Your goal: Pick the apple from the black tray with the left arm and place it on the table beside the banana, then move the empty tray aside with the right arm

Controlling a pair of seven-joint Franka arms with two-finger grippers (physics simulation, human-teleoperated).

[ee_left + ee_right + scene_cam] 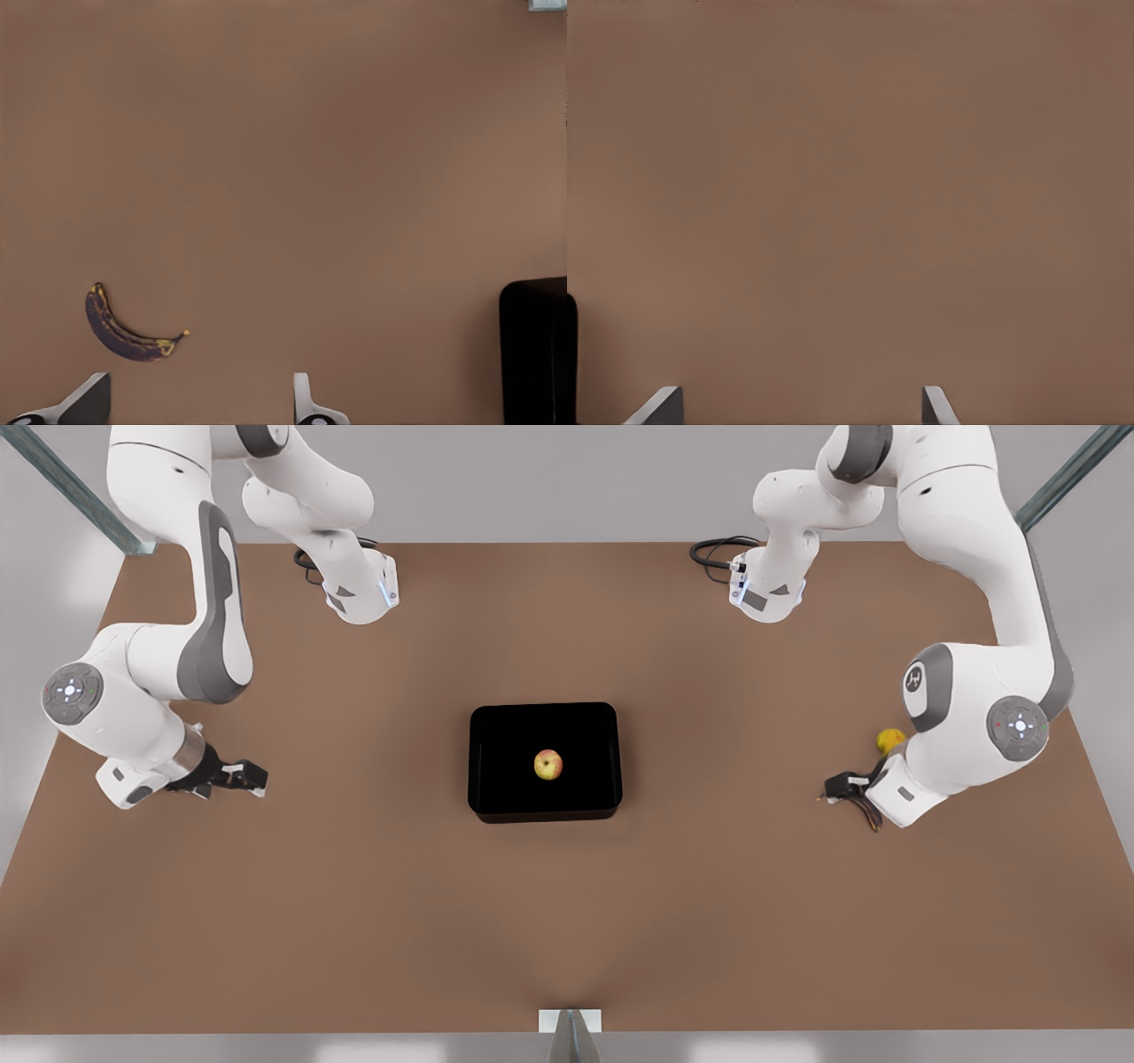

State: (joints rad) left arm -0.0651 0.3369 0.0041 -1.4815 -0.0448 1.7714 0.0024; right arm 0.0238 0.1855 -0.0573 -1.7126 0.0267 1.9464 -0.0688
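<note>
1. Left end effector [837, 788]: it hangs high over the banana [127, 329] at the front view's right, fingers [304, 403] spread wide with nothing between them. Right end effector [252, 777]: at the front view's left, over bare tabletop [354, 921], fingers [937, 407] likewise spread wide and empty. This arm waits, judged because its turn comes only once the tray is empty.
2. Tabletop: brown, flat, carrying every loose item.
3. Black tray [496, 731]: at the centre, between the two arms and well apart from both, so either can reach it.
4. Banana: dark and curved, lying flat, well apart from the tray. It marks the drop spot.
5. Apple [548, 764]: sits at the middle of the tray floor, touching no wall. Not yet picked up; judged the first step is still ahead.
6. Yellow citrus fruit [889, 739]: near the banana, partly behind the arm; a possible mix-up.
</note>
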